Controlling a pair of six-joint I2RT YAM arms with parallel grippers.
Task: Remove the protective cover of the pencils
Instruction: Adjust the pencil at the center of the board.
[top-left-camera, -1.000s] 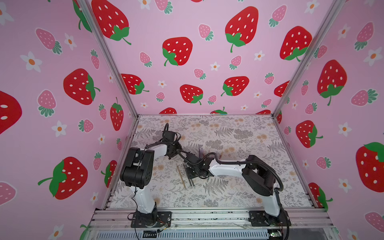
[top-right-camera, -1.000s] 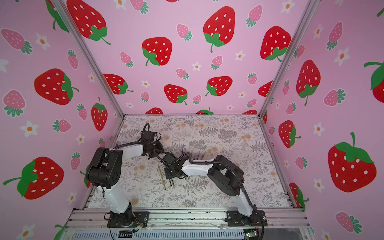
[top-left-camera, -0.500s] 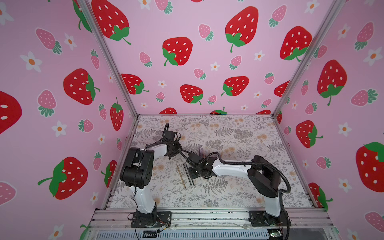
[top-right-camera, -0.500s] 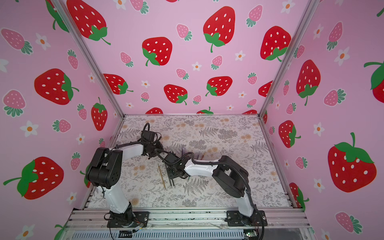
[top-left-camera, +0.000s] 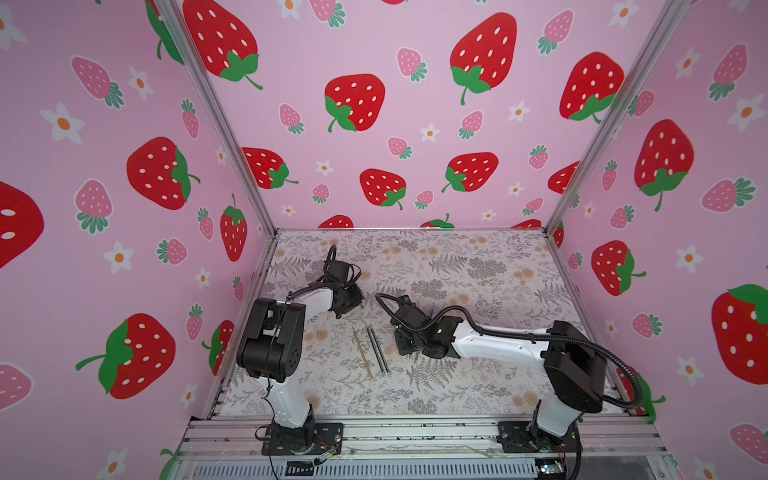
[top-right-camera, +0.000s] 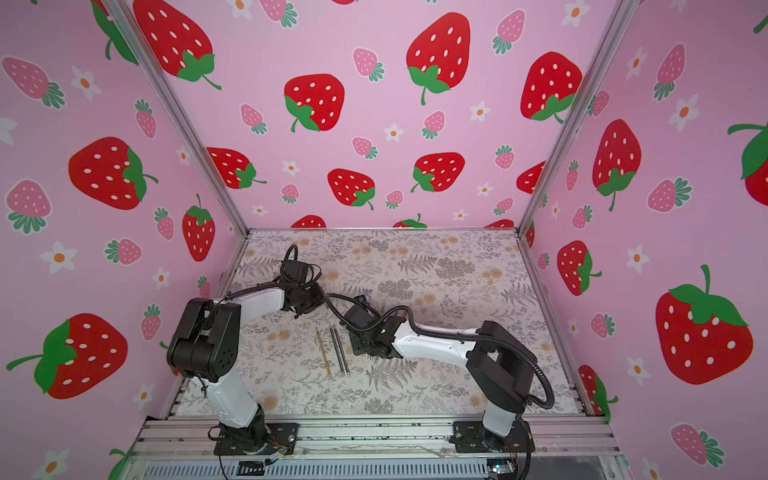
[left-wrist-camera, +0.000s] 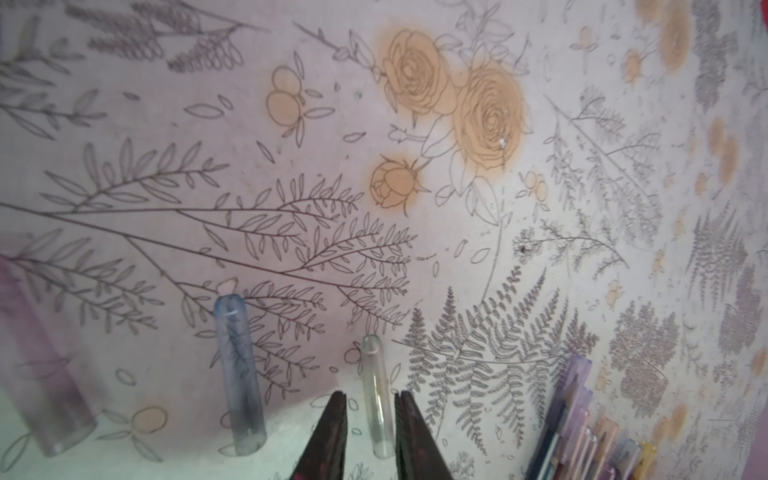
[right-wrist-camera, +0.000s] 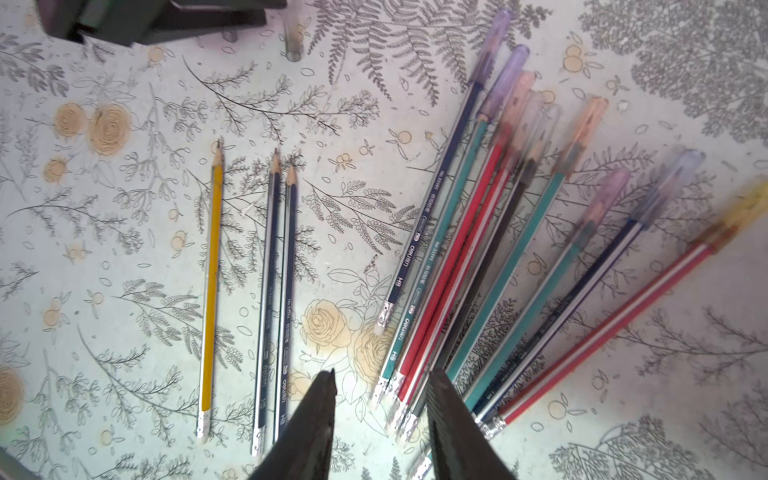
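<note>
Three bare pencils, one yellow (right-wrist-camera: 210, 291) and two dark blue (right-wrist-camera: 279, 291), lie side by side on the floral table. To their right fans a bunch of several pencils (right-wrist-camera: 490, 257) in teal, red, black and navy, each tip under a tinted clear protective cover (right-wrist-camera: 505, 79). My right gripper (right-wrist-camera: 382, 376) is open over the bunch's eraser ends, touching none. My left gripper (left-wrist-camera: 371, 395) is open, with a clear loose cover (left-wrist-camera: 376, 399) lying on the table between its fingers. Both top views show the bare pencils (top-left-camera: 376, 351) (top-right-camera: 338, 351) between the two arms.
Two more loose covers lie by the left gripper, one bluish (left-wrist-camera: 239, 374) and one pinkish (left-wrist-camera: 37, 365). The capped pencil tips (left-wrist-camera: 582, 415) reach close to the left gripper. Pink strawberry walls (top-left-camera: 124, 249) enclose the table on three sides.
My left gripper's jaws have parted from the clear cover, which now rests on the table. My right gripper has widened and shifted a little to the right, over the bunch.
</note>
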